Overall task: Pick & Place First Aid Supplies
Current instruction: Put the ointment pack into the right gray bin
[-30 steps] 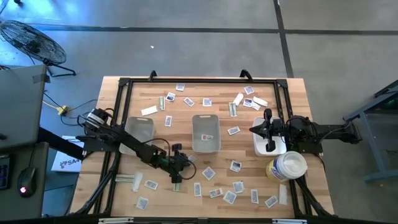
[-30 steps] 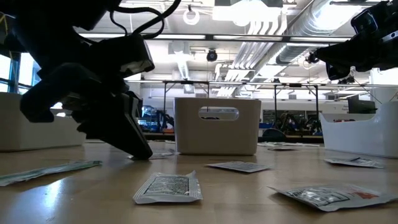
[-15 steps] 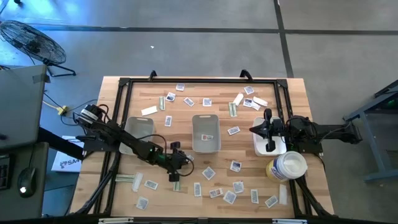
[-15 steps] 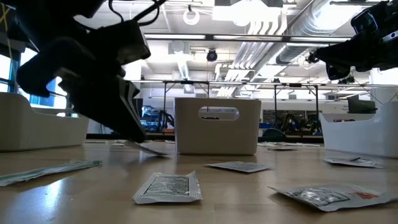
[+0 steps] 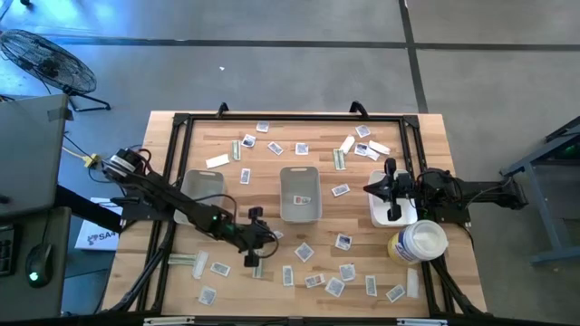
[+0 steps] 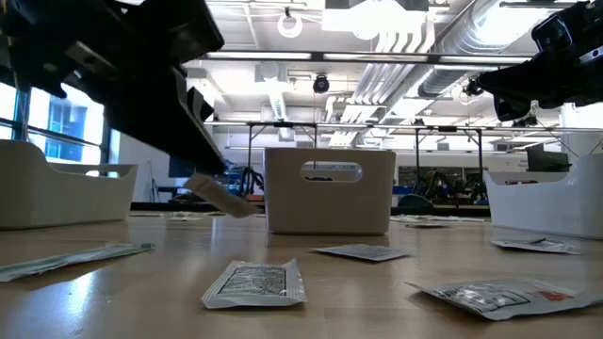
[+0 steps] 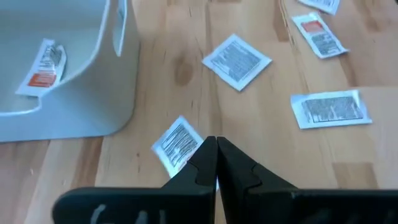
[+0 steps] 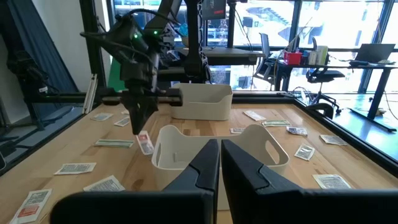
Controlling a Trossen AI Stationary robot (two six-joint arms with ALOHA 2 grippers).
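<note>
My left gripper (image 5: 255,254) hangs over the near-left part of the table, shut on a small white-grey sachet (image 6: 221,198) with dark print; that sachet also shows in the left wrist view (image 7: 176,144) and the right wrist view (image 8: 144,143). Many more sachets (image 5: 304,252), green-white strips (image 5: 186,260) and white wrappers (image 5: 217,161) lie flat on the wood. One packet (image 7: 43,65) lies inside the grey centre tray (image 5: 300,213). My right gripper (image 5: 372,189) waits, shut, above the white tray (image 5: 405,217) at the right. My left gripper pinches the sachet by one edge (image 7: 198,149) between its two shut fingers (image 6: 203,160), coming from above and slanting down. The sachet sticks out below the fingertips, tilted, lifted clear of the table.
A pale tray (image 5: 204,186) stands on the left, the grey tray in the middle, a round white tub (image 5: 417,243) with yellow label at the near right. A black frame (image 5: 181,122) runs around the tabletop. Loose packets crowd the near and far parts of the table.
My left gripper has risen from the tabletop, staying shut, and has taken the sachet up with it; the sachet, which lay against the wood a second ago, now hangs clear of the table below the fingers.
</note>
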